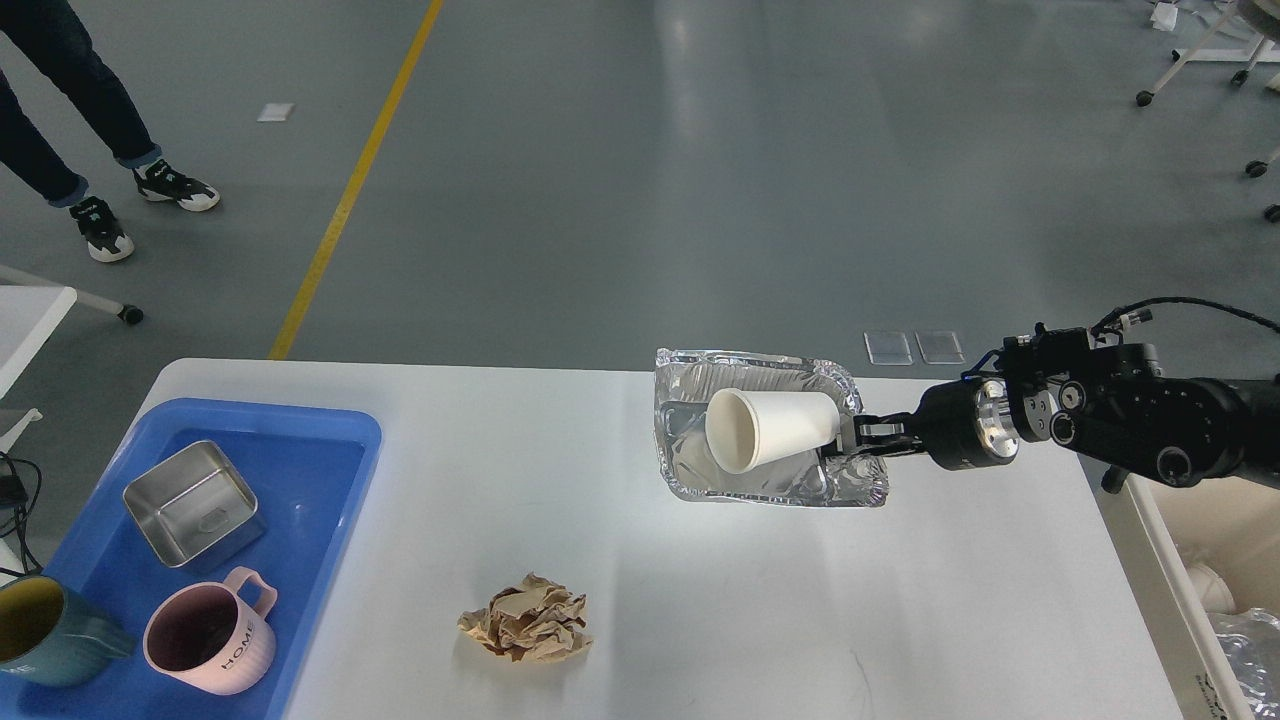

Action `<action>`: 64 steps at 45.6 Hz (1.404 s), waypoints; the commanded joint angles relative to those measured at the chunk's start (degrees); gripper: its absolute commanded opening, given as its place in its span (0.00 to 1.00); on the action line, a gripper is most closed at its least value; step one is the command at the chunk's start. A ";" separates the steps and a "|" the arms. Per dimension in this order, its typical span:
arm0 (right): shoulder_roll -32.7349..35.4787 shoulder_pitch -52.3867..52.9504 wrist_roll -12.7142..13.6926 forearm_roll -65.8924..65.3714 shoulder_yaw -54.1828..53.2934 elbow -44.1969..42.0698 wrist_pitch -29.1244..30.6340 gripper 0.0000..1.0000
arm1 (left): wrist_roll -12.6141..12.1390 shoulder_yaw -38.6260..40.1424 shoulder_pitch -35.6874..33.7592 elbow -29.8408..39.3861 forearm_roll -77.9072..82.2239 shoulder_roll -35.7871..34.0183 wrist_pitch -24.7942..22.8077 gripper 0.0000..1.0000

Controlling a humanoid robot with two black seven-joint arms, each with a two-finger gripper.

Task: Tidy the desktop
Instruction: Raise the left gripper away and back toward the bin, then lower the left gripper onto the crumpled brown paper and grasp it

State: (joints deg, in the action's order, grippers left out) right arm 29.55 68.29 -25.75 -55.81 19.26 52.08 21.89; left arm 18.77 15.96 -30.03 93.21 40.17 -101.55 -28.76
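right gripper (848, 438): clamped on right rim of foil tray (765, 488), far right of desktop (600, 520) | left gripper: out of view | paper cup (770, 428): lying loose in tray | handling: likely light, thin, bends easily; keep rim grip, stay level | crumpled paper (527, 619): near centre

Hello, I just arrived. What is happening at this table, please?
The robot is tidying the desktop. Its right gripper is shut on the foil tray, jaws on its rim, with a white paper cup lying on its side in it. A crumpled brown paper waits. The left gripper is out of view.
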 commanded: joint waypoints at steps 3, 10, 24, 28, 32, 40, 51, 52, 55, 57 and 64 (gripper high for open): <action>0.07 -0.09 0.00 0.00 -0.01 0.04 0.00 0.00 | -1.28 1.00 -0.29 -0.83 0.00 -1.37 -1.91 0.98; 0.07 -0.18 0.00 0.00 -0.01 0.12 -0.27 0.00 | -3.30 2.58 -2.49 -2.33 0.17 -0.06 -5.33 0.98; 0.77 -0.53 0.00 0.00 -0.01 0.30 -0.53 0.00 | -12.26 6.19 -16.64 -12.25 17.56 33.06 -15.35 0.98; 0.86 -0.88 0.00 0.00 -0.10 0.30 -0.70 0.00 | -12.53 6.19 -17.52 -16.12 21.26 42.12 -15.62 0.98; 1.21 -1.23 0.00 0.00 -0.10 0.39 -0.88 0.00 | -13.84 5.66 -18.49 -17.53 25.12 48.89 -15.62 0.98; 1.91 -1.93 -0.09 0.00 -0.01 0.30 -1.06 0.00 | -16.48 1.63 -18.49 -22.36 29.70 60.84 -15.62 0.98; 2.53 -3.16 -0.09 0.00 -0.10 0.30 -2.11 0.00 | -20.61 -5.06 -18.67 -30.09 29.97 69.99 -15.53 0.98; 2.53 -3.25 -0.09 0.00 -0.10 0.39 -2.11 0.00 | -20.70 -5.06 -18.58 -30.89 29.97 70.87 -15.53 0.98; 2.62 -3.60 -0.09 0.00 -0.10 0.30 -2.20 0.00 | -20.79 -5.15 -18.40 -32.38 29.97 72.89 -15.53 0.98; 2.62 -3.60 -0.18 0.00 -0.10 0.30 -2.20 0.00 | -20.79 -5.15 -18.40 -33.18 29.97 73.86 -15.36 0.98; 2.53 -3.60 -0.18 0.00 -0.10 0.21 -2.20 0.00 | -21.32 -5.15 -18.40 -36.43 29.97 78.69 -14.74 0.98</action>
State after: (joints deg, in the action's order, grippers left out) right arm 32.17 64.71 -25.91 -55.81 19.17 52.38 19.70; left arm -2.04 10.83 -48.43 59.09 70.14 -26.30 -43.87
